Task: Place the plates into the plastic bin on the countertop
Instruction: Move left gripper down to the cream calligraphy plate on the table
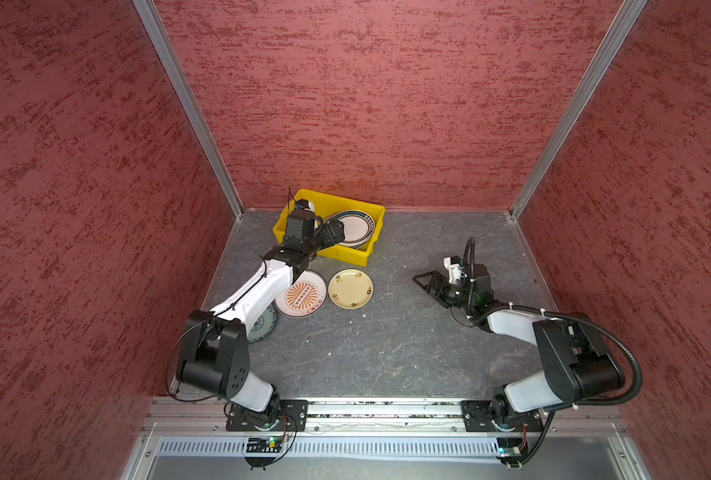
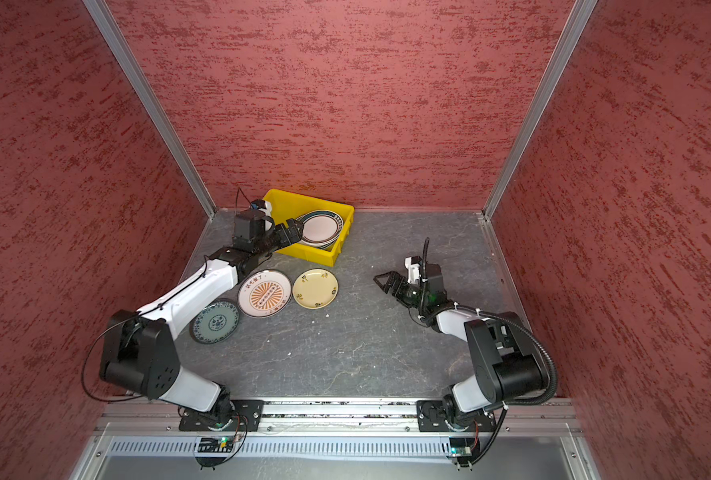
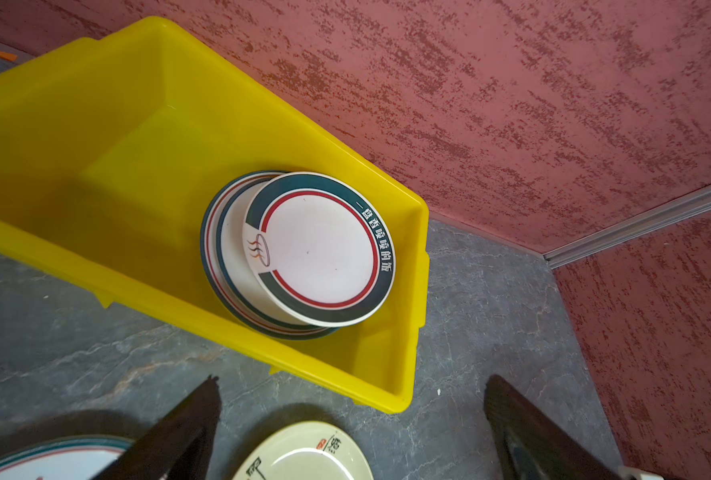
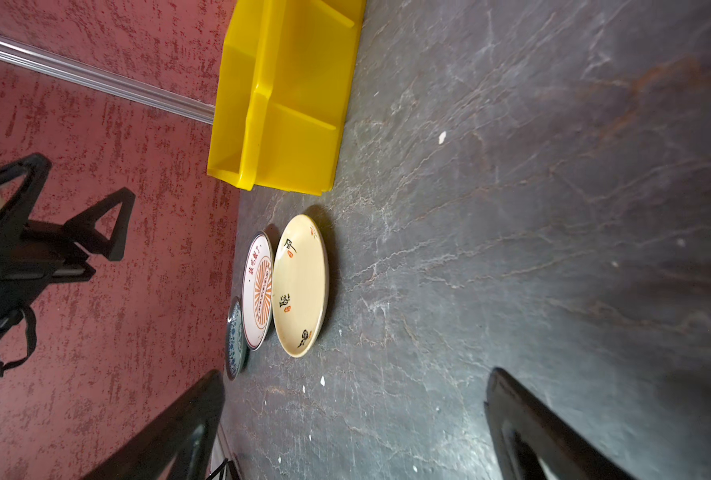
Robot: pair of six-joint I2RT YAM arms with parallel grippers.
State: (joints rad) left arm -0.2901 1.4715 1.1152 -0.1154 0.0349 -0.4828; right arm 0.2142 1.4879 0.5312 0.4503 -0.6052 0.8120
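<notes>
While the left gripper (image 3: pixel 351 386) hangs by the plastic bin (image 3: pixel 54 124) at upper centre of both top views, jaws spread and empty, the bin holding perhaps three stacked green-rimmed plates (image 3: pixel 320 249), the right gripper (image 1: pixel 422 282) hovers centre right, likewise spread and empty, and a cream plate (image 1: pixel 350 289), an orange-rayed plate (image 1: pixel 302 296) and a blue-patterned plate (image 2: pixel 214 322) lie on the table (image 1: pixel 387 345) below the bin.

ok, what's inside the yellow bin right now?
In the yellow bin, at one end: a green-rimmed top plate lying offset on lower plates. Those show only rims and slivers; their number and faces are covered.
</notes>
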